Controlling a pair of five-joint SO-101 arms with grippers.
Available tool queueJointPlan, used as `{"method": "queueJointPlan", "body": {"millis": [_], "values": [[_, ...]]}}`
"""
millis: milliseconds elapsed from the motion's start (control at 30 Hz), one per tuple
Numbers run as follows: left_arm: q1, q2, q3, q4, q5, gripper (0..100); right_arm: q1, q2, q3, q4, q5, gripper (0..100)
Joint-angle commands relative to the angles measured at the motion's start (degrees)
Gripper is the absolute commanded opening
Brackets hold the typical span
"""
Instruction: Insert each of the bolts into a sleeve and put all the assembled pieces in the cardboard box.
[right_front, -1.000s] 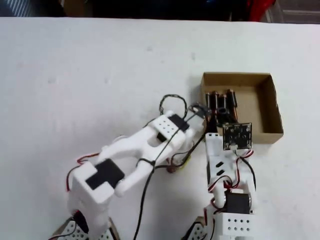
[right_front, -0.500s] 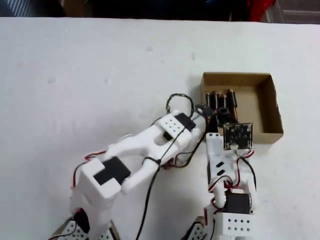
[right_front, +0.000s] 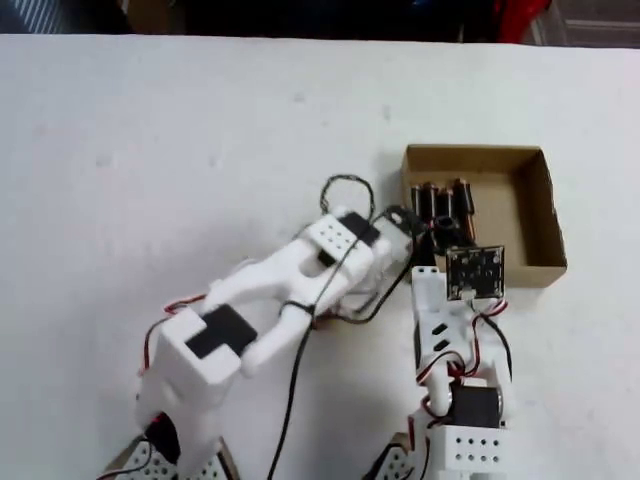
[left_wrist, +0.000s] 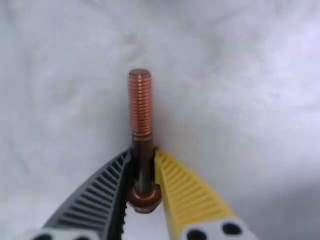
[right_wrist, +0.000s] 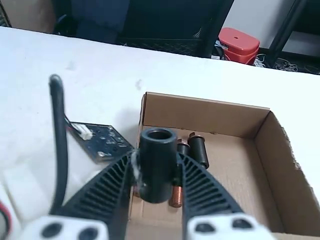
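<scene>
My left gripper (left_wrist: 142, 152) is shut on a copper bolt (left_wrist: 141, 110), clamped low on the shank just above the head. The threaded end points away over the bare white table. My right gripper (right_wrist: 156, 167) is shut on an upright black sleeve (right_wrist: 156, 150) with its open bore facing up, just at the near left wall of the cardboard box (right_wrist: 205, 115). Assembled black pieces (right_wrist: 197, 147) with copper tips lie in the box. From above, the left arm (right_front: 300, 275) angles toward the right arm (right_front: 445, 320), beside the box (right_front: 520, 215) holding the pieces (right_front: 440, 198).
The left arm's camera board (right_wrist: 102, 140) and a black cable loop (right_front: 345, 195) sit close to the sleeve and the box's left wall. The white table (right_front: 200, 130) stretches wide to the left and far side. A red object (right_wrist: 239, 45) stands beyond the table.
The left arm has shifted and raised its wrist slightly toward the box; the yellow finger and bolt seen beneath it earlier are now covered. The right arm has stayed still.
</scene>
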Motion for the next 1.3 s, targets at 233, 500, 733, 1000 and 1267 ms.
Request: {"method": "queueJointPlan", "body": {"millis": [233, 500, 733, 1000, 1267], "values": [[-13.49, -10.51, -13.36, 18.90, -7.91, 2, 0.31, -0.75, -0.53, -1.10, -0.18, 2.3], [-20.79, -20.00, -8.18, 20.31, -21.63, 2, 0.13, -0.75, 0.26, -1.45, -0.18, 2.3], [-24.84, -38.37, 0.79, 22.15, -27.16, 2, 0.04, -0.75, 0.35, -1.54, -0.18, 2.3], [-25.19, -60.09, 18.46, 16.88, -38.59, 2, 0.04, -0.75, 0.44, -1.45, -0.35, 2.3], [-25.19, -62.29, 31.65, 7.56, -55.91, 2, 0.04, -0.75, 0.53, -1.19, -0.44, 2.3]]}}
